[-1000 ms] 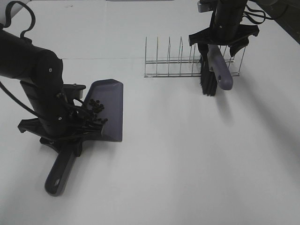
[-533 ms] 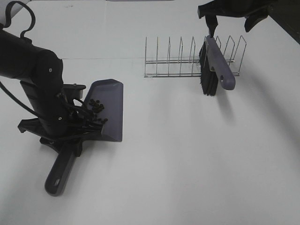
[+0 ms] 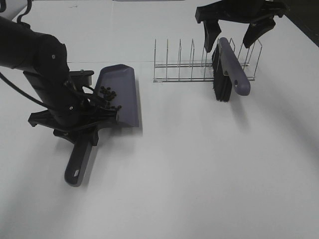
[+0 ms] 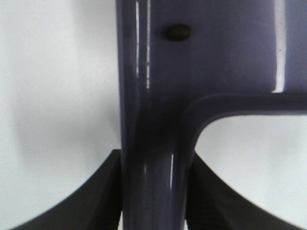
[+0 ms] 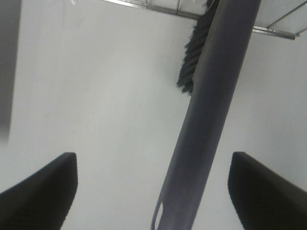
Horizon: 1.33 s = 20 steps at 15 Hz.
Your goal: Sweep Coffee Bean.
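Several coffee beans [image 3: 107, 95] lie in the purple dustpan [image 3: 122, 95] at the left of the exterior view. My left gripper [image 3: 85, 128] is shut on the dustpan's handle [image 3: 79, 159]. The left wrist view shows the handle [image 4: 153, 163] between the dark fingers [image 4: 103, 191] and one bean [image 4: 178, 32] on the pan. The purple brush [image 3: 229, 67] with black bristles [image 3: 220, 84] leans in the wire rack [image 3: 199, 67]. My right gripper [image 3: 233, 37] is open above it, jaws spread wide to either side of the brush handle [image 5: 211, 110].
The white table [image 3: 199, 174] extends around the rack and dustpan. The rack's wire dividers [image 3: 179, 52] stand upright at the back. The table's right edge [image 3: 311, 37] meets a dark area at the far right.
My left gripper has moved the dustpan with the beans right and toward the back. My right gripper, risen off the brush a moment ago, now hangs open over the handle.
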{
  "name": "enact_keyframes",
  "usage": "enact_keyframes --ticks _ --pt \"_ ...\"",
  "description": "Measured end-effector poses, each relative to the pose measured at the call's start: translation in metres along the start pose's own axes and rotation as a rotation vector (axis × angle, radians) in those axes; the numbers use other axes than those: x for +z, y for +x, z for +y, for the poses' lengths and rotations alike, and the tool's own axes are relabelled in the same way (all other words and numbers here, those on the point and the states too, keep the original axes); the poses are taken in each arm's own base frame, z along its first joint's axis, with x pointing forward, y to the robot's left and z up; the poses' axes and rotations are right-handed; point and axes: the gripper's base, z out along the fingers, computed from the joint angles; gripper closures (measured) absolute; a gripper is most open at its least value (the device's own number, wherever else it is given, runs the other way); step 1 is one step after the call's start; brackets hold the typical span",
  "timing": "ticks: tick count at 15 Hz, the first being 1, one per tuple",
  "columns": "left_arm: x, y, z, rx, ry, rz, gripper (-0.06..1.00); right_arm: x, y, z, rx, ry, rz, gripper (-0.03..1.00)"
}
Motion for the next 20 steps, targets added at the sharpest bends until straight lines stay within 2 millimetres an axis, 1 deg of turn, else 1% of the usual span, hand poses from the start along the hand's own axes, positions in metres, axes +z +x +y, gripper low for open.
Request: enact_keyframes --ticks 2,3,5,7,8,9,10,11,12,13,14,15,16,18,19,20 --pt "-0.002 -0.005 -0.004 -0.007 0.022 -0.009 0.59 -0.011 0.024 0.009 -0.042 0.018 0.039 0.22" --pt "-0.001 -0.006 -0.005 -0.009 0.025 -0.008 0.59 -0.019 0.038 0.012 -0.057 0.019 0.053 0.22" --pt "0.007 -0.005 -0.004 0.0 0.019 0.013 0.59 -0.039 0.068 0.016 -0.079 0.015 0.069 0.22" --pt "0.016 -0.003 -0.004 0.029 0.025 0.04 0.59 -0.056 0.103 0.013 -0.083 0.01 0.086 0.22" --pt "0.02 -0.002 -0.006 0.048 0.039 0.054 0.59 -0.079 0.142 0.006 -0.074 -0.003 0.054 0.22" --pt "0.021 -0.002 -0.006 0.05 0.041 0.055 0.59 -0.086 0.162 0.002 -0.061 -0.005 0.041 0.22" --pt "0.021 -0.002 -0.006 0.05 0.043 0.052 0.59 -0.091 0.173 0.0 -0.057 -0.006 0.031 0.22" --pt "0.021 -0.003 -0.006 0.049 0.046 0.041 0.55 -0.098 0.192 -0.004 -0.044 -0.01 0.009 0.22" --pt "0.021 -0.004 -0.007 0.049 0.048 0.034 0.42 -0.108 0.213 -0.009 -0.027 -0.014 -0.018 0.22" --pt "0.02 -0.005 -0.007 0.051 0.05 0.03 0.26 -0.114 0.232 -0.013 -0.016 -0.019 -0.042 0.22" --pt "0.02 -0.005 -0.007 0.063 0.048 0.03 0.17 -0.12 0.25 -0.017 -0.004 -0.024 -0.069 0.22" --pt "0.019 -0.004 -0.006 0.083 0.042 0.038 0.14 -0.129 0.269 -0.021 0.003 -0.034 -0.12 0.22" --pt "0.013 -0.003 -0.006 0.091 0.039 0.048 0.13 -0.137 0.288 -0.025 0.006 -0.044 -0.172 0.22" --pt "-0.01 -0.003 -0.005 0.12 0.03 0.026 0.13 -0.148 0.323 -0.032 0.011 -0.061 -0.265 0.22" --pt "-0.031 -0.002 -0.004 0.147 0.02 0.003 0.13 -0.15 0.333 -0.034 0.012 -0.065 -0.289 0.22" --pt "-0.053 0.001 -0.002 0.173 0.003 -0.013 0.13 -0.151 0.349 -0.037 0.015 -0.073 -0.33 0.22"
